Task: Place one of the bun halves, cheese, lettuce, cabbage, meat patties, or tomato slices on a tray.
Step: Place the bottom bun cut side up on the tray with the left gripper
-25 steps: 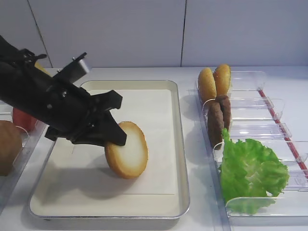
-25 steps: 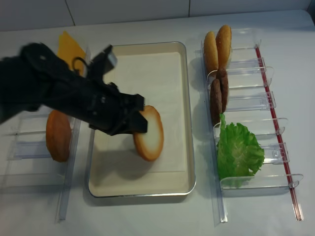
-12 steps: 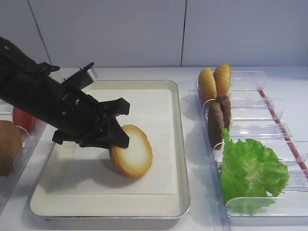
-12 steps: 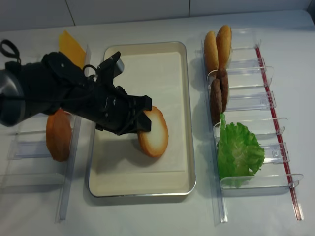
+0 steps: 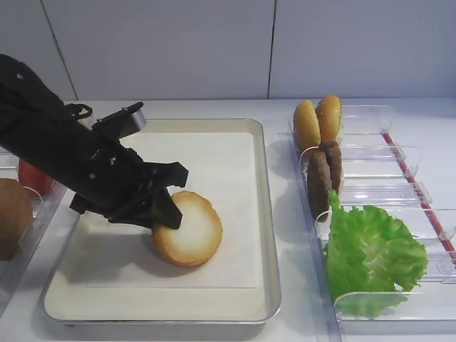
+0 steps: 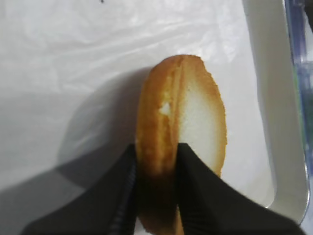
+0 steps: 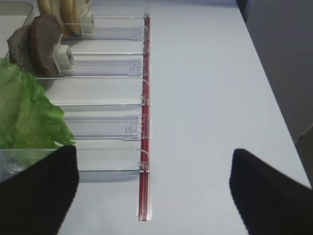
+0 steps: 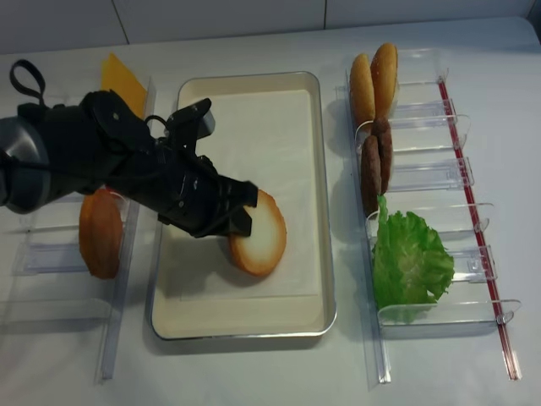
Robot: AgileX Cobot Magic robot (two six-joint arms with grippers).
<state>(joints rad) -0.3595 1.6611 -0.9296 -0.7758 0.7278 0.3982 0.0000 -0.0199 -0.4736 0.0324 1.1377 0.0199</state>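
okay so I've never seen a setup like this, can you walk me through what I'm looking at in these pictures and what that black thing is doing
This is a two-armed robot at a white table. Two pictures look down from above; the other two come from cameras on each wrist.

The black thing is the left arm. Its left pincer is shut on a bun half, holding it tilted, pale cut face up, low over the paper-lined tray. The left wrist view shows the fingers pinching the bun's edge.

Clear bins on the right hold two orange ovals, meat patties and lettuce. On the left lie the cheese and a brown bun.

The right pincer waits beside the bins, open and empty.
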